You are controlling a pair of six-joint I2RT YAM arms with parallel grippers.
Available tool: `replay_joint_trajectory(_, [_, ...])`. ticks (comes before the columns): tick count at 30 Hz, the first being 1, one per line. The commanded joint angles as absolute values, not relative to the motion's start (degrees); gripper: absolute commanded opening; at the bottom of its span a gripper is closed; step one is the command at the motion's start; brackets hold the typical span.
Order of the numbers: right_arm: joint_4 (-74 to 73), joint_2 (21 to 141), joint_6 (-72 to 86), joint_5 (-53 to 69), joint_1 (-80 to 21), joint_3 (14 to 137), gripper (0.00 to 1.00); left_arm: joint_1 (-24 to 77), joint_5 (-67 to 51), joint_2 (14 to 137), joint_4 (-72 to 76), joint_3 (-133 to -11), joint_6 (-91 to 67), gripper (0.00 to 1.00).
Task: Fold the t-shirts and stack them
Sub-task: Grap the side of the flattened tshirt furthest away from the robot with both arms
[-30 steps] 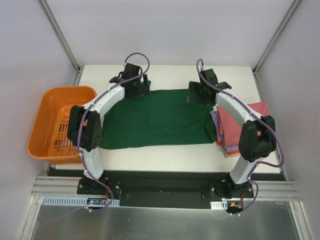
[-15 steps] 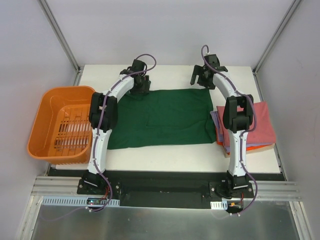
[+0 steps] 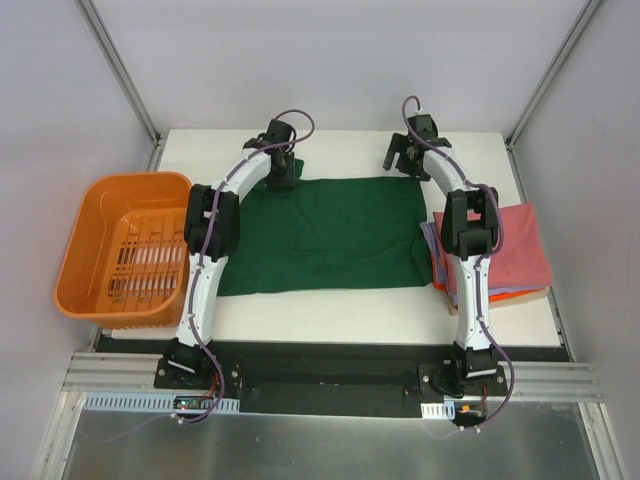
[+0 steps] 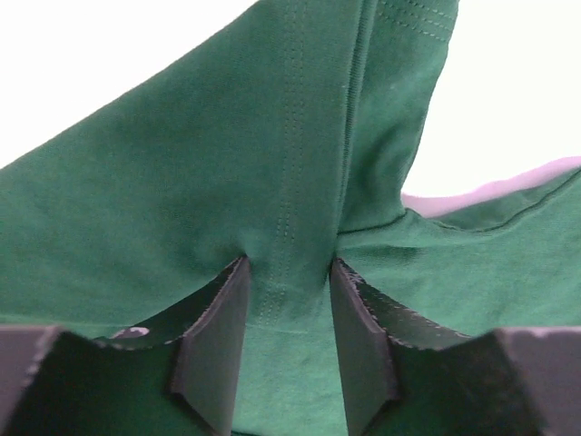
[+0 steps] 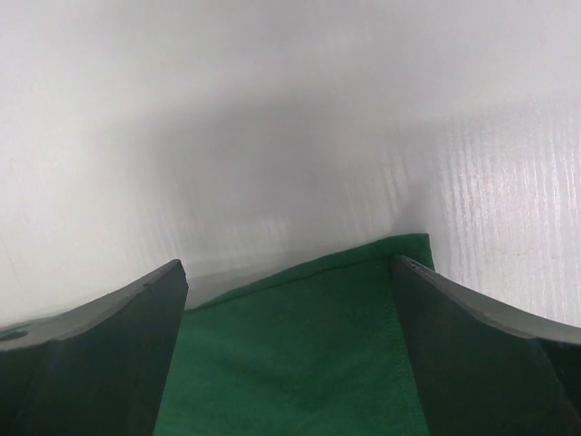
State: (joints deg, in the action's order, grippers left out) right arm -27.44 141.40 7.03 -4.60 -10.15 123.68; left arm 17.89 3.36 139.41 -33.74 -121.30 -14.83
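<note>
A dark green t-shirt (image 3: 330, 235) lies spread flat across the middle of the table. My left gripper (image 3: 281, 172) is down on its far left corner. In the left wrist view the left gripper (image 4: 289, 263) has its jaws half closed, still apart, with a raised ridge of green cloth (image 4: 290, 182) between the tips. My right gripper (image 3: 405, 158) hovers at the far right corner. The right wrist view shows the right gripper (image 5: 290, 268) wide open over the green hem (image 5: 309, 345). A folded stack with a pink-red shirt (image 3: 510, 255) on top sits at the right.
An orange slotted basket (image 3: 135, 180) stands at the left edge of the table. Lavender (image 3: 430, 240) and orange (image 3: 440, 286) edges show under the pink-red shirt. The right arm's links (image 3: 470, 230) pass over that stack. White table (image 3: 340, 145) lies beyond the shirt's far hem.
Both arms stretched out toward the shirt's far edge. The left jaws narrowed from wide open to half closed over the cloth. The right jaws stayed wide.
</note>
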Motion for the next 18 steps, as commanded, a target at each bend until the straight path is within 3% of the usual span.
replay_joint_trajectory(1, [-25.58,142.29,8.88,-6.42,-9.58,126.73,0.96,16.97,6.94,136.32,-35.68,-120.94,-13.27,0.36])
replay_joint_trajectory(4, [-25.49,142.82,9.58,-6.24,-8.97,127.44,0.96,16.00,7.38,135.79,-36.12,-120.85,-13.09,0.26])
replay_joint_trajectory(9, [-26.28,143.09,11.25,-6.24,-8.26,127.44,0.96,14.85,7.12,134.56,-36.12,-121.20,-13.10,0.21])
replay_joint_trajectory(14, [-27.41,143.35,12.04,-7.73,-7.73,128.40,0.97,14.68,6.24,134.30,-36.12,-122.61,-12.39,0.02])
replay_joint_trajectory(18, [-28.30,141.25,10.03,-10.71,-7.73,125.96,0.97,14.68,5.45,132.89,-36.12,-122.52,-11.34,0.00])
